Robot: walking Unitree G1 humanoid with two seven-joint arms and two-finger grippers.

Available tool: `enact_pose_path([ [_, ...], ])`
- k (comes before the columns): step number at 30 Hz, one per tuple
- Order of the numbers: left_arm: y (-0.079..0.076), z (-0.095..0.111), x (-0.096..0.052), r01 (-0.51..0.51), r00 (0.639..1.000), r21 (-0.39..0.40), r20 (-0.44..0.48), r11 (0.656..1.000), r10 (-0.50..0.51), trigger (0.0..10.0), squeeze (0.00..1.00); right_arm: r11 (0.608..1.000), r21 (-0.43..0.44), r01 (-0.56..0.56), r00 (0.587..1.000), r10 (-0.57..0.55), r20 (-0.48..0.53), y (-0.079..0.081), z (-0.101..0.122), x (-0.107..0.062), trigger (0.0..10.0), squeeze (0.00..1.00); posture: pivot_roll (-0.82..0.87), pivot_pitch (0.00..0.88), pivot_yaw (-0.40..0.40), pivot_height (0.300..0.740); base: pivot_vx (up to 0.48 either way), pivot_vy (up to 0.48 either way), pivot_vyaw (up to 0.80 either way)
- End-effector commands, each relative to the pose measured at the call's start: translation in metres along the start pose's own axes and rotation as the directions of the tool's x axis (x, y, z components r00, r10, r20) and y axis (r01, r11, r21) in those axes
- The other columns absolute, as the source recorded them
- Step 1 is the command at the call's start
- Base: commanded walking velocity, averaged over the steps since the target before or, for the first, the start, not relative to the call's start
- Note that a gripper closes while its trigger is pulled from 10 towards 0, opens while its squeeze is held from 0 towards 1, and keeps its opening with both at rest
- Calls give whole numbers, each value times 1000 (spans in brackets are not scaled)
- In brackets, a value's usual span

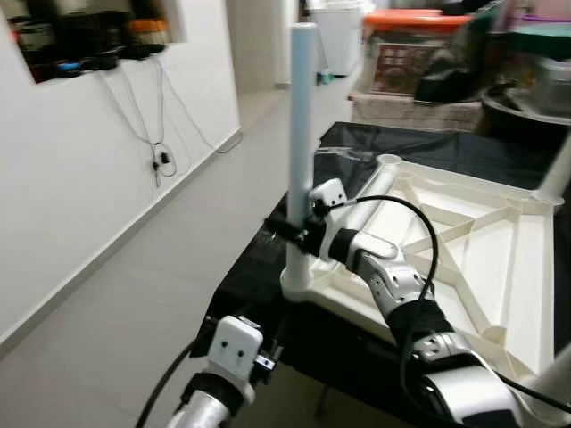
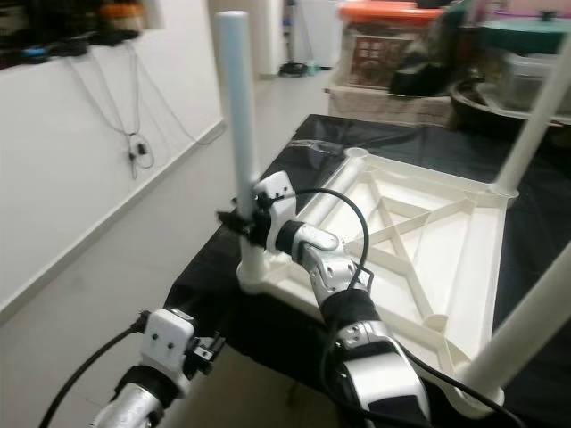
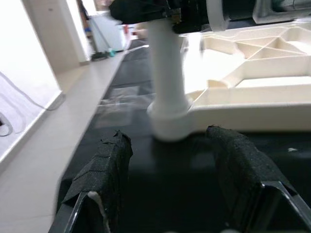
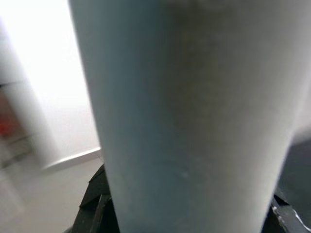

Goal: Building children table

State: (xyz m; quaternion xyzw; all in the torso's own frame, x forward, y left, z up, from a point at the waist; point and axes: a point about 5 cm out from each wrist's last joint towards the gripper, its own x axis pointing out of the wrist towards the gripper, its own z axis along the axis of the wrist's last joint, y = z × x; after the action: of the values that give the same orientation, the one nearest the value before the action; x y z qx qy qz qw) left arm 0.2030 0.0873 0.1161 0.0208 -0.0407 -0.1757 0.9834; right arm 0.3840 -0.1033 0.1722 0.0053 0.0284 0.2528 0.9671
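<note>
- We see our left gripper with its two black fingers spread apart, low before the white table leg.
- The leg stands upright in the tabletop's corner socket, on black sheeting.

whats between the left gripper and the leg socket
Only bare black sheet, seen in the left wrist view; the open left gripper faces the corner socket.

Silver jointed arms with black cables looping off them, white boxy wrist blocks, and textured black fingers.
</note>
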Motion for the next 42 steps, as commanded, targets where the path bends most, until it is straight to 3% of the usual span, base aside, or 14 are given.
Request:
enact_pose_path([
  [1,1,-3,-1,1,1000,-5,-15,1000,-1,10000,0,937,45,347,934,-341,-108,-37,-26,-20,0,0,-36,0,23,740,0,0,0],
  [5,1,-3,-1,0,1000,-5,-15,1000,0,10000,0,774,20,633,770,-627,-116,-56,-31,-42,0,0,-34,0,24,740,0,0,0],
  [10,1,-3,-1,0,1000,-5,-14,1000,0,10000,0,711,23,703,709,-696,-115,-59,-32,-51,0,0,-34,0,24,740,0,0,0],
  [12,1,-2,-1,0,1000,-4,-14,1000,-1,10000,0,602,18,799,599,-792,-114,-57,-34,-60,0,0,-34,0,21,740,0,0,0],
  [18,1,-2,0,0,1000,-4,-12,1000,0,10000,0,534,-9,846,530,-842,-98,-57,-33,-59,0,0,-34,0,21,740,0,0,0],
  [19,2,-2,0,0,1000,-4,-13,1000,0,10000,0,548,4,837,546,-834,-72,-57,-28,-57,6078,0,-34,0,21,740,0,0,0],
  [21,2,-2,0,0,1000,-5,-14,1000,0,10000,0,560,14,828,560,-827,-53,-56,-25,-55,6078,0,-37,0,25,740,0,0,0],
  [22,2,-3,0,1,1000,-5,-14,1000,-1,10000,0,577,9,817,577,-816,-44,-56,-23,-53,10000,0,-37,0,25,740,0,0,0],
  [23,2,-3,0,1,1000,-5,-15,1000,-1,10000,0,588,15,809,588,-808,-41,-55,-22,-52,10000,0,-38,0,25,740,0,0,0],
  [24,2,-3,0,1,1000,-6,-15,1000,-1,10000,0,605,17,796,605,-795,-34,-53,-23,-52,10000,980,-38,0,25,740,0,0,0],
  [28,1,-3,0,1,1000,-6,-15,1000,-1,10000,0,622,16,783,622,-783,-11,-48,-21,-52,10000,1000,-38,0,25,740,0,0,0],
  [33,1,-3,0,1,1000,-6,-15,1000,-1,10000,0,622,12,783,622,-783,-3,-47,-21,-52,10000,1000,-38,0,25,740,0,0,0],
  [34,2,-2,-1,1,1000,-8,-16,1000,-1,10000,0,618,-18,786,618,-786,8,-45,-24,-56,10000,0,-40,0,24,740,0,0,0],
  [42,1,-2,1,0,1000,-14,-12,1000,0,10000,0,657,-61,751,659,-753,1,-36,-34,-62,10000,0,-95,0,31,740,0,0,0],
])
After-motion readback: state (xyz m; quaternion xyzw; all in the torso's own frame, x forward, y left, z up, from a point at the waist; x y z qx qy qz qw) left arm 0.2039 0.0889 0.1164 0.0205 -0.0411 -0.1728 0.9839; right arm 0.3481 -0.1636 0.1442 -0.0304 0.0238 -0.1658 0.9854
